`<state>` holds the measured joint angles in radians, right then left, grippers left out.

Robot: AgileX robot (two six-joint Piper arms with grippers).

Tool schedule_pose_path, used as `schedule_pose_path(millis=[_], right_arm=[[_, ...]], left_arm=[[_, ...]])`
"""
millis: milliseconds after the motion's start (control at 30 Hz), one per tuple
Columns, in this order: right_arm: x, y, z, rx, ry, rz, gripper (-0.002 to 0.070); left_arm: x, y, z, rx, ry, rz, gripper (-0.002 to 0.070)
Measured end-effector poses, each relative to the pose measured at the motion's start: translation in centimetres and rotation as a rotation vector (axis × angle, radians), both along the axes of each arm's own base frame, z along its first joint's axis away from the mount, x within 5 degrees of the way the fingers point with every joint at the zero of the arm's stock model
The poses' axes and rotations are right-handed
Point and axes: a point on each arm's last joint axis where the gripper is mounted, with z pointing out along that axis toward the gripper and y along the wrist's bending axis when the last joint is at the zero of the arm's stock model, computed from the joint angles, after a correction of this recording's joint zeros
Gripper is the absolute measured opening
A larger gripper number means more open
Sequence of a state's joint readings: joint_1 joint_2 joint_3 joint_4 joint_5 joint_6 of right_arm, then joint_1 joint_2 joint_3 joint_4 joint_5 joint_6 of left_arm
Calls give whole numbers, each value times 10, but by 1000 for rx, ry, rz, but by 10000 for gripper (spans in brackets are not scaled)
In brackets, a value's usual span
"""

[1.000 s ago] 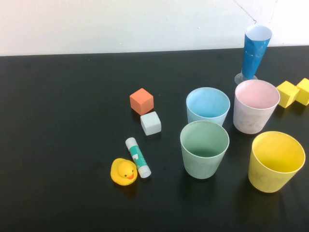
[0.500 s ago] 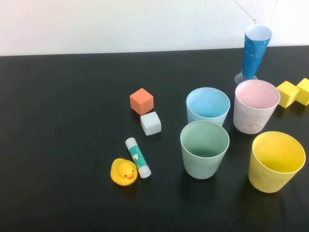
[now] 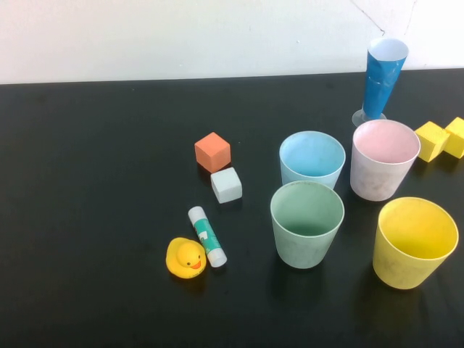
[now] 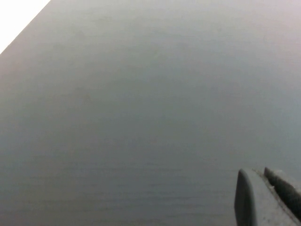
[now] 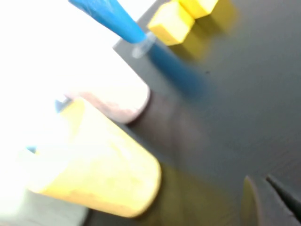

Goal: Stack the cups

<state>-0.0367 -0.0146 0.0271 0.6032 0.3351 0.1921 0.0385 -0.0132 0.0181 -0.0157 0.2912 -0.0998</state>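
Four cups [image 3: 346, 200] cluster at the frame's right on the tabletop [image 3: 94, 217], cone [image 3: 380, 80] behind them. Two cubes [image 3: 219, 168] sit centre; glue stick [image 3: 207, 235] and duck [image 3: 185, 258] lie lower left of those.

Four matte cups on a black table [image 3: 94, 217]: light blue cup [image 3: 312, 158], pale pink cup [image 3: 383, 159], pale green cup [image 3: 307, 223] and yellow cup [image 3: 414, 241]. Other items: a dark-blue cone [image 3: 382, 78] with a paler inside on a clear base, an orange cube [image 3: 212, 151], a whitish-grey cube [image 3: 226, 185], two yellow blocks [image 3: 441, 139], a yellow duck [image 3: 185, 258] with an orange bill, and a white glue stick [image 3: 207, 235] with a teal label. The left gripper [image 4: 270, 197] and right gripper [image 5: 270, 200], each seen only at the edge of its own wrist view, appear dark grey.
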Motion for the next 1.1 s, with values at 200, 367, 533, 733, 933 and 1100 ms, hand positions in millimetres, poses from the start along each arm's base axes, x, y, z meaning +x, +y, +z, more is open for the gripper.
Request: schedule_pose_path(millis=[200,367,533,733,933,1100], right_arm=[[0,1,2,69,-7,-2,-3],[0,-1,1,-50,-18,5,-3],[1,-2,2,-78,-40,-2,-3],[1,-2,4,-167,-72,13,-3],[2,-3,6,-259,-111,27,-3],[1,-2,5,-298,-111,45,-3]], left_arm=[[3,-5,19,-718,-210,49,0],[3,-3,25,-937,-280,72,0],[3,-2,27,-967,-297,78,0],[2,-4,31,-800,-273,41,0],[10,-20,103,-361,-45,-146,0],[37,-27,170,-141,111,-291,0]])
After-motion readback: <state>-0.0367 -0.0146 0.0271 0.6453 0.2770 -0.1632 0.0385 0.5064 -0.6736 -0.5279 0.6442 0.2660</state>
